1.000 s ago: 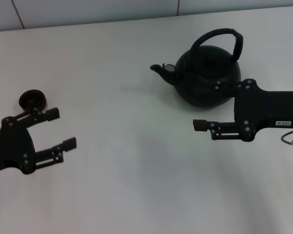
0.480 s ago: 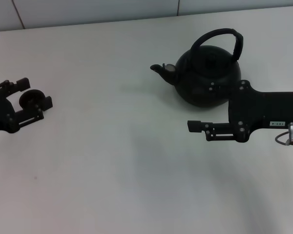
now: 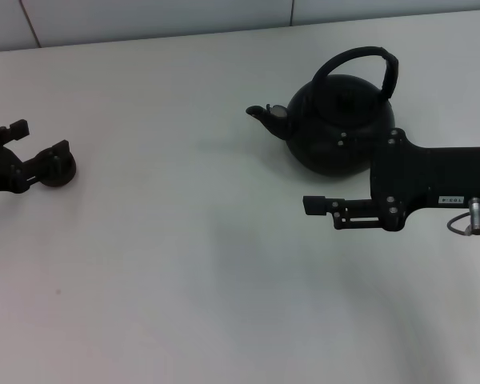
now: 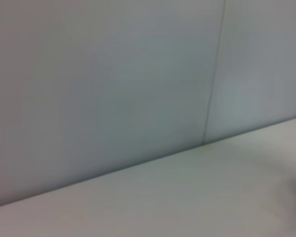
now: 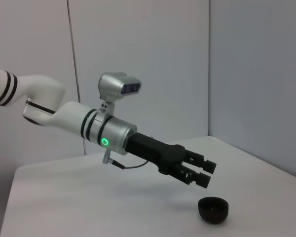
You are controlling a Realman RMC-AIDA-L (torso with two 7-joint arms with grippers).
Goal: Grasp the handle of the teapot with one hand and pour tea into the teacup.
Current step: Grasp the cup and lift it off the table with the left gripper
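Left gripper (image 3: 24, 152) has pulled back toward the left edge of the head view over the last second, and the teacup (image 3: 58, 170) now sits right at its fingertips, just inboard of the lower finger; the right wrist view shows the gripper hovering above the cup with a gap, fingers parted, holding nothing. Looks like the left arm is repositioning to grasp rather than clearing out (cup itself hasn't shifted). Right gripper (image 3: 318, 192) has crept slightly left, low in front of the teapot (image 3: 336, 120); one finger shows clearly, the other blends into the pot's black body, but the gripper is spread. It holds nothing. The handle (image 3: 360, 60) arches over the lid, untouched, well above where the right gripper sits, so the grasp has not started. My read: the right arm has to rise and come over the top to reach that hoop. Teapot and cup are well apart on the white table (image 3: 208, 264), spout pointing cup-ward. Nothing lies between them; the only obstruction risk is the left gripper parked over the cup at pour time.
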